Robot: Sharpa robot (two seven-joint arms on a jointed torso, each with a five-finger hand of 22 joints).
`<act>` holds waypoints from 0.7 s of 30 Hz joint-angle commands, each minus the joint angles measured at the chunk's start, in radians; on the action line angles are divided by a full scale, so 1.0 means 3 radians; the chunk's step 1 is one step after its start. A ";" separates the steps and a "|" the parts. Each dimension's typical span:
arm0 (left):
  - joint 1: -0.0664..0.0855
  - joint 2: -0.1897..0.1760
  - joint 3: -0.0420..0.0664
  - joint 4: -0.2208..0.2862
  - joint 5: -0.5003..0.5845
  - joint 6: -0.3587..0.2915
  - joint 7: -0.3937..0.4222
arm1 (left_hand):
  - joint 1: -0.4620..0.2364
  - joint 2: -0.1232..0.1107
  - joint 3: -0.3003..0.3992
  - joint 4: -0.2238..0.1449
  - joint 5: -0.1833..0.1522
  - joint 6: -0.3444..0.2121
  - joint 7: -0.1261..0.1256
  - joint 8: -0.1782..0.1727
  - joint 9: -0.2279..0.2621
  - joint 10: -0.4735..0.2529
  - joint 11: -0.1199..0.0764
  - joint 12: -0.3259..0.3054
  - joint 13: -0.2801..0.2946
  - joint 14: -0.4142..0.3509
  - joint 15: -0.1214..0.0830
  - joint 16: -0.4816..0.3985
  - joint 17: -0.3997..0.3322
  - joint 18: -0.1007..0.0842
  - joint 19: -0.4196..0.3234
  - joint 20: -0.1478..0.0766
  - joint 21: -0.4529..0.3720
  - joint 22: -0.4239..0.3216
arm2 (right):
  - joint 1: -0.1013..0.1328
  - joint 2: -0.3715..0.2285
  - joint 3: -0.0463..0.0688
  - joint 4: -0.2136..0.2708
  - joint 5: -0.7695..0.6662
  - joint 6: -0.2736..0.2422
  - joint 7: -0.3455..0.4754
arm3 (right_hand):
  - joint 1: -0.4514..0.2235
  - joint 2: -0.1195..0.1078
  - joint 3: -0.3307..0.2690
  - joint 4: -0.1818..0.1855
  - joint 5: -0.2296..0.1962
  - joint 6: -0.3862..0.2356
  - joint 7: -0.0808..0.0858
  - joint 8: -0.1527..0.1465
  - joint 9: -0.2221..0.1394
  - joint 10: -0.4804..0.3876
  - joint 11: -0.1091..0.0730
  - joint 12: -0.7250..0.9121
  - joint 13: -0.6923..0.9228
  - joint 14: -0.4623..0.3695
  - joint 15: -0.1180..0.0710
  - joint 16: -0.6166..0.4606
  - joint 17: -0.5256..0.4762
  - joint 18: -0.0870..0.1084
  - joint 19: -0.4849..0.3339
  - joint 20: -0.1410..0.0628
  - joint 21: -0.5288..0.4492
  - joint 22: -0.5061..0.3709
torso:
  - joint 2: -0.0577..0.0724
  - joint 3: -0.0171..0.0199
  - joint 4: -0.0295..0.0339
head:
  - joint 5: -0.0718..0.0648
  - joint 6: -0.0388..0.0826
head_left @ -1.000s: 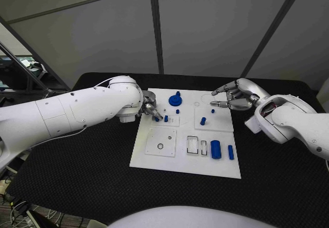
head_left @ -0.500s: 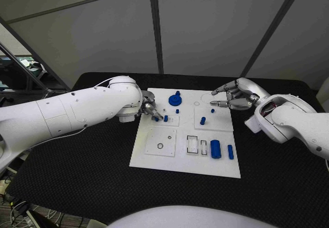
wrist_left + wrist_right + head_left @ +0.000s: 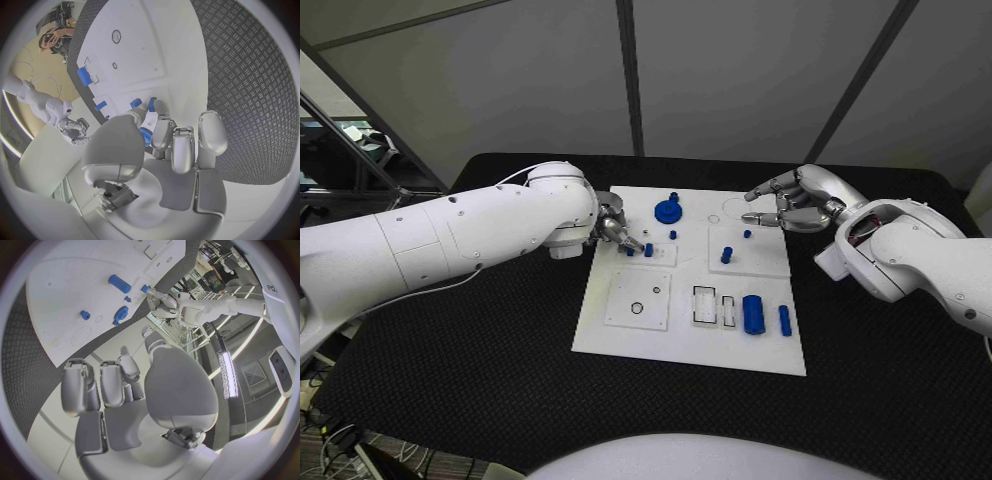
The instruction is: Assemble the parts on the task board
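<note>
Left hand (image 3: pixel 613 229), upper left of the board (image 3: pixel 635 340): fingertips pinch a small blue peg (image 3: pixel 630 251) at its socket, a second peg (image 3: pixel 648 249) just beside; keep yours upright and press straight down without nudging the neighbour. Right hand (image 3: pixel 788 203), upper right: fingers loosely apart, holding nothing, hovering over the board's far corner; hold it off the gear (image 3: pixel 669 211) and the other pegs.

White task board (image 3: pixel 625 335) on a black table (image 3: pixel 459 380), checker-plate patterned in the wrist views. Parts are blue: round knob (image 3: pixel 669 211), cylinder (image 3: pixel 753 314), pegs. Silver left hand (image 3: pixel 615 230) and right hand (image 3: pixel 788 203) on white arms.
</note>
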 commanded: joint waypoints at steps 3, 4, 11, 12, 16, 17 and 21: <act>-0.0006 -0.0017 0.0007 0.0004 -0.0020 -0.0192 0.0022 | -0.0032 -0.0073 -0.0045 0.0117 -0.0004 -0.0003 0.0012 -0.0018 0.0010 0.0026 -0.0014 -0.0002 0.0461 0.0337 -0.0017 -0.0005 0.0807 -0.0087 -0.0010 -0.0003 -0.0021 -0.0010 | 0.0007 0.0004 0.0002 -0.0001 -0.0006 0.0012 0.0031 | -0.0009 0.0030 0.0002 0.0019 0.0000 0.0028 -0.0002 -0.0022 0.0004 0.0000 -0.0014 -0.0004 -0.0005 0.0094 -0.0029 -0.0015 -0.0003 0.0025 -0.0011 -0.0003 -0.0020 0.0151 | 0.0000 0.0002 0.0000 | 0.0005 0.0008; -0.0006 -0.0019 0.0014 0.0005 -0.0020 -0.0208 0.0026 | -0.0033 -0.0074 -0.0046 0.0118 -0.0004 -0.0003 0.0012 -0.0018 0.0010 0.0026 -0.0014 -0.0002 0.0461 0.0337 -0.0017 -0.0005 0.0806 -0.0087 -0.0010 -0.0003 -0.0021 -0.0010 | 0.0007 0.0004 0.0002 -0.0002 -0.0006 0.0012 0.0031 | -0.0009 0.0030 0.0002 0.0019 0.0000 0.0028 -0.0002 -0.0022 0.0004 0.0000 -0.0014 -0.0004 -0.0005 0.0094 -0.0029 -0.0015 -0.0003 0.0025 -0.0011 -0.0003 -0.0020 0.0151 | 0.0000 0.0002 0.0000 | 0.0006 0.0010; -0.0006 -0.0038 0.0074 0.0019 -0.0020 -0.0295 0.0054 | -0.0049 -0.0083 -0.0056 0.0121 -0.0004 -0.0011 0.0015 -0.0027 0.0009 0.0018 -0.0013 -0.0027 0.0453 0.0330 -0.0017 -0.0025 0.0783 -0.0079 -0.0028 -0.0002 -0.0046 -0.0036 | 0.0007 0.0011 0.0002 -0.0019 -0.0006 0.0011 0.0035 | -0.0013 0.0030 -0.0001 0.0023 0.0000 0.0025 -0.0001 -0.0024 0.0004 -0.0004 -0.0013 -0.0011 -0.0013 0.0093 -0.0029 -0.0020 -0.0009 0.0026 -0.0012 -0.0003 -0.0023 0.0148 | -0.0001 0.0001 0.0003 | 0.0000 0.0023; -0.0006 -0.0041 0.0081 0.0021 -0.0020 -0.0301 0.0057 | -0.0052 -0.0085 -0.0058 0.0120 -0.0004 -0.0016 0.0016 -0.0031 0.0008 0.0016 -0.0012 -0.0034 0.0451 0.0329 -0.0017 -0.0030 0.0778 -0.0078 -0.0033 -0.0002 -0.0052 -0.0042 | 0.0007 0.0013 0.0002 -0.0021 -0.0006 0.0012 0.0036 | -0.0013 0.0030 -0.0001 0.0023 0.0000 0.0025 -0.0001 -0.0024 0.0004 -0.0004 -0.0013 -0.0011 -0.0013 0.0093 -0.0029 -0.0020 -0.0009 0.0026 -0.0012 -0.0003 -0.0023 0.0148 | -0.0002 0.0002 0.0003 | -0.0001 0.0027; -0.0006 -0.0058 0.0110 0.0032 -0.0019 -0.0322 0.0063 | -0.0057 -0.0090 -0.0063 0.0120 -0.0004 -0.0027 0.0019 -0.0042 0.0005 0.0008 -0.0010 -0.0054 0.0445 0.0324 -0.0016 -0.0042 0.0764 -0.0074 -0.0042 -0.0002 -0.0066 -0.0056 | 0.0007 0.0019 0.0002 -0.0029 -0.0006 0.0014 0.0036 | -0.0013 0.0030 -0.0001 0.0023 0.0000 0.0025 -0.0001 -0.0024 0.0004 -0.0004 -0.0013 -0.0011 -0.0013 0.0093 -0.0029 -0.0020 -0.0009 0.0026 -0.0012 -0.0003 -0.0023 0.0148 | -0.0002 0.0003 0.0003 | 0.0002 0.0028; -0.0005 -0.0062 0.0119 0.0035 -0.0019 -0.0329 0.0067 | -0.0061 -0.0094 -0.0066 0.0120 -0.0003 -0.0035 0.0021 -0.0049 0.0002 0.0003 -0.0009 -0.0067 0.0441 0.0321 -0.0016 -0.0050 0.0754 -0.0071 -0.0051 -0.0002 -0.0078 -0.0068 | 0.0007 0.0020 0.0002 -0.0030 -0.0006 0.0014 0.0036 | -0.0013 0.0030 -0.0001 0.0023 0.0000 0.0025 -0.0001 -0.0024 0.0004 -0.0004 -0.0013 -0.0011 -0.0013 0.0093 -0.0029 -0.0020 -0.0009 0.0026 -0.0012 -0.0003 -0.0023 0.0148 | 0.0000 0.0002 0.0002 | 0.0002 0.0031; -0.0004 -0.0078 0.0149 0.0042 0.0065 -0.0460 0.0180 | -0.0044 -0.0097 -0.0060 0.0118 -0.0003 -0.0111 0.0052 -0.0122 -0.0035 -0.0079 0.0018 -0.0264 0.0378 0.0269 0.0004 -0.0190 0.0600 -0.0018 -0.0216 0.0012 -0.0294 -0.0286 | 0.0007 0.0019 0.0002 -0.0032 -0.0006 0.0013 0.0036 | -0.0013 0.0030 -0.0001 0.0023 0.0000 0.0025 -0.0001 -0.0024 0.0004 -0.0004 -0.0013 -0.0011 -0.0013 0.0093 -0.0029 -0.0020 -0.0009 0.0026 -0.0012 -0.0003 -0.0023 0.0148 | 0.0000 0.0004 0.0002 | -0.0002 0.0034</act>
